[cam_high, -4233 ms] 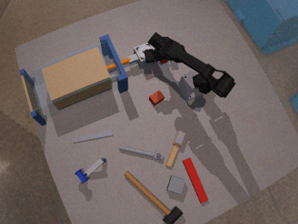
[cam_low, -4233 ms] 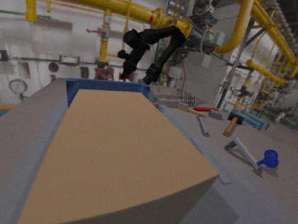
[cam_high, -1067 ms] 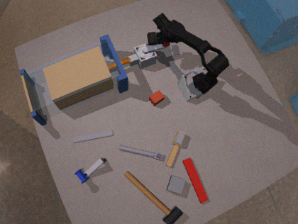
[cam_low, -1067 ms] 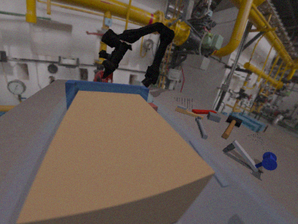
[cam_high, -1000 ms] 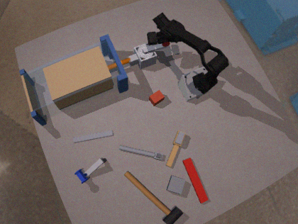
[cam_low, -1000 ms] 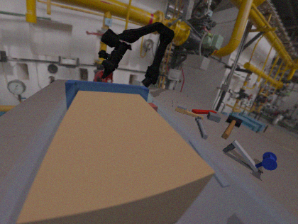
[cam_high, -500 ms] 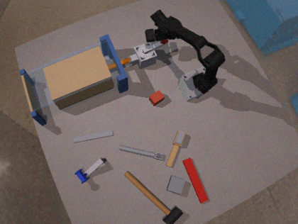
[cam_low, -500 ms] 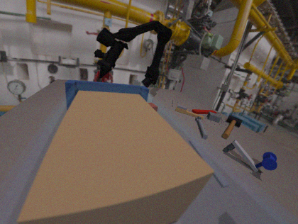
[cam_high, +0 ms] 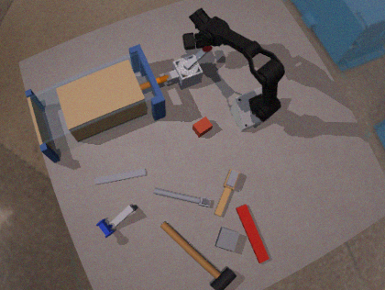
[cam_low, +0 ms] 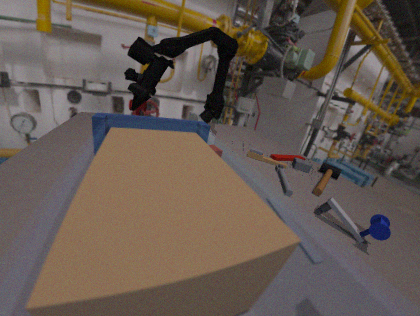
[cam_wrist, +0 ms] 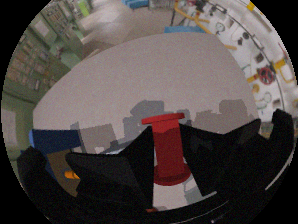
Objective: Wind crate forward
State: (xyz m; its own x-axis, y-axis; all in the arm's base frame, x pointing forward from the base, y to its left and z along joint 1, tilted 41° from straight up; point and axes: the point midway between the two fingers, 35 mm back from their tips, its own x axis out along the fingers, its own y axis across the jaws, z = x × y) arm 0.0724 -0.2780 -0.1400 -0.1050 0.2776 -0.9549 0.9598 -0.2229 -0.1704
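The tan crate [cam_high: 101, 92] [cam_low: 160, 200] sits flat inside the clear-panelled cubby, its front close behind the blue frame [cam_high: 158, 107] [cam_low: 150, 122] [cam_wrist: 55, 140]; a narrow gap seems to show in the top view. An orange strap [cam_high: 156, 83] [cam_wrist: 72, 175] runs from the crate through the frame to the white winch [cam_high: 187, 70]. The handle's grey arm [cam_high: 197, 60] lies across the winch top, pointing away from the crate. My gripper [cam_high: 206, 47] [cam_low: 134, 101] [cam_wrist: 162, 127] is shut on the handle's upright red knob [cam_wrist: 169, 150]. The fingers hide part of the winch in the wrist view.
A red block [cam_high: 202, 128] lies between the winch and the loose tools. Farther off are a grey bar [cam_high: 121, 176], a blue-ended tool [cam_high: 105, 228], a grey wrench-like tool [cam_high: 179, 195], a brush [cam_high: 224, 199], a hammer [cam_high: 192, 250], a grey block [cam_high: 227, 239] and a red bar [cam_high: 252, 234].
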